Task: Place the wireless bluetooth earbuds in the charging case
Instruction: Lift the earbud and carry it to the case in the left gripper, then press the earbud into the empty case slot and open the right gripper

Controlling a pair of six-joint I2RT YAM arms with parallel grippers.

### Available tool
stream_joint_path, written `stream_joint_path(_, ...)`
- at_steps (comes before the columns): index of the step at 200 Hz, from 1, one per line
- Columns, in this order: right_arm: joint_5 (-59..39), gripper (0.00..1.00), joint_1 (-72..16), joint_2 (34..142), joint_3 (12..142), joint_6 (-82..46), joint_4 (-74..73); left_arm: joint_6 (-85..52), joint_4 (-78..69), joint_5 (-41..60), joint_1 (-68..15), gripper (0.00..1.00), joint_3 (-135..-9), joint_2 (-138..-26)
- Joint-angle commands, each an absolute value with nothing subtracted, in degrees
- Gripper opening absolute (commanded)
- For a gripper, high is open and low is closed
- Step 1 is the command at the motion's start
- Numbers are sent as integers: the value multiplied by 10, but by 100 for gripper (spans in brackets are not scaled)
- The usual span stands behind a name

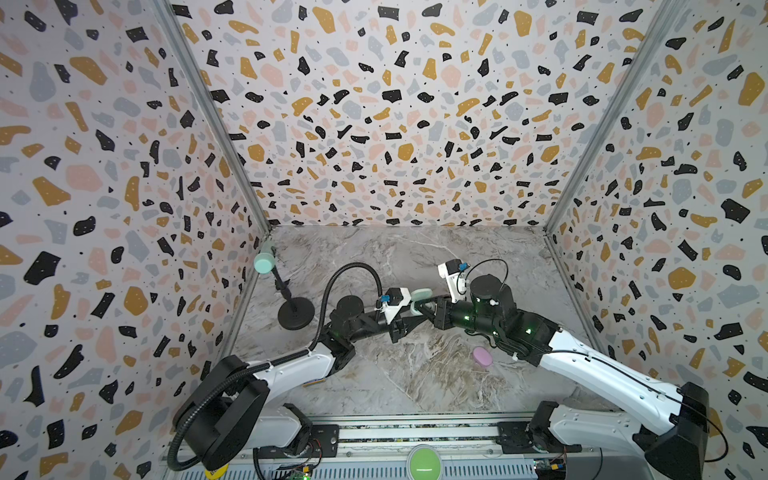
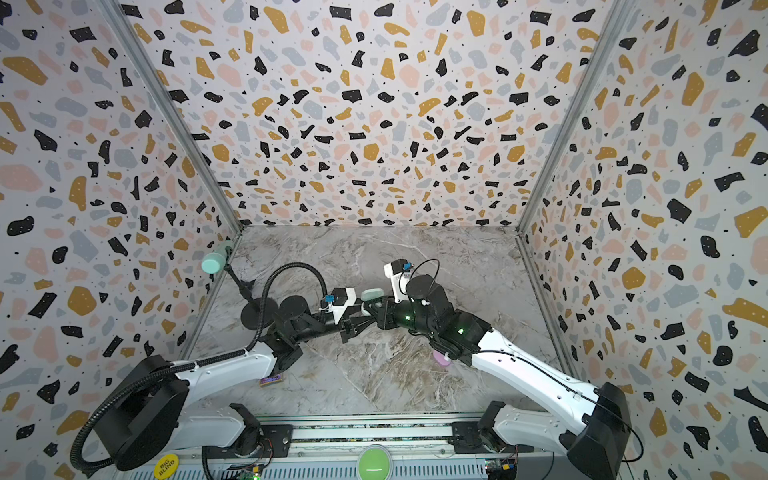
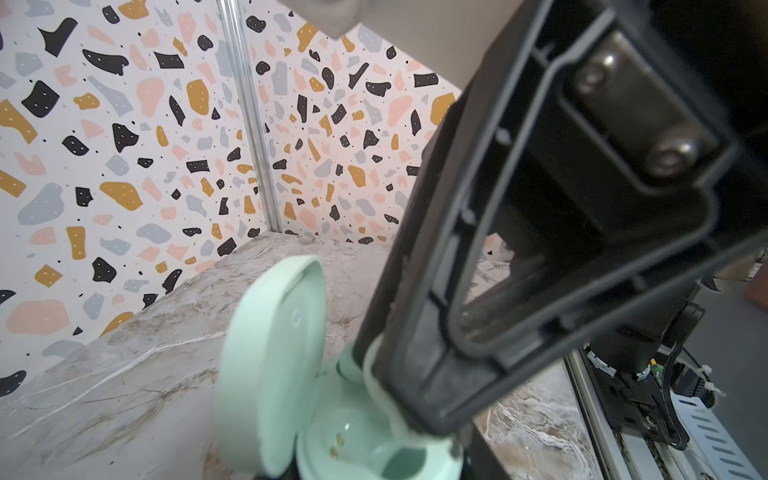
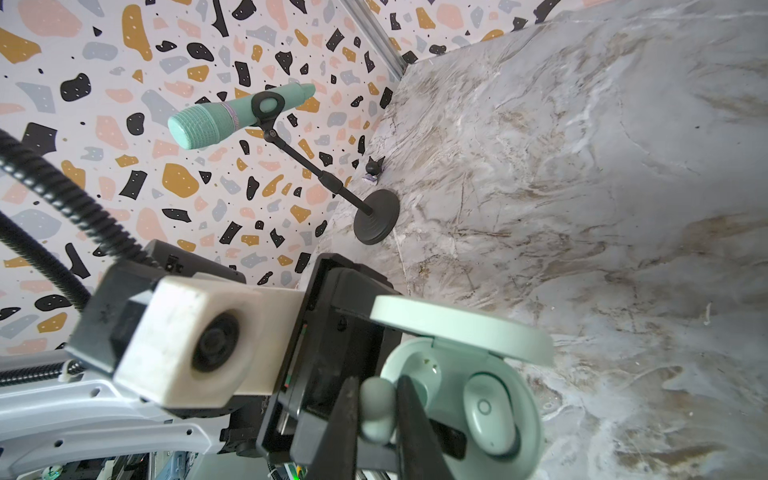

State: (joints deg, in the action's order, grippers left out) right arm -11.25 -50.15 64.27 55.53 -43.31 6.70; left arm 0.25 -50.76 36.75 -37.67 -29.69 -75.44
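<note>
A mint earbud (image 4: 376,415) is pinched between the fingers of the right tool (image 4: 378,380), right at the empty socket of the mint charging case (image 4: 532,436). The case's lid stands open, and a second mint earbud (image 4: 490,411) sits in its other socket. The left tool (image 1: 410,316) is clamped on the case's base, holding it in the air above the middle of the marbled surface (image 1: 415,374). A closed lilac case (image 1: 482,357) lies nearer, to the right, beside the right arm. A toy microphone (image 1: 264,262) on a black stand sits at the far left.
</note>
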Motion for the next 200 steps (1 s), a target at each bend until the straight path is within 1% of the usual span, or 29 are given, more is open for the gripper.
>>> stream_joint_path(1,-123,13,-502,640,554,-443,38,10,-531,366,-378,27,-301,-741)
stream_joint_path(102,-128,14,-503,658,546,-450,28,10,-532,367,-379,27,-301,-730)
stream_joint_path(131,-119,18,-503,656,546,-451,42,10,-531,365,-379,27,-300,-728)
stream_joint_path(149,-111,25,-503,651,548,-450,51,11,-530,365,-379,27,-300,-727)
stream_joint_path(161,-106,29,-503,650,553,-447,61,11,-530,365,-379,27,-300,-725)
stream_joint_path(200,-91,35,-504,643,564,-443,80,10,-530,364,-379,27,-300,-724)
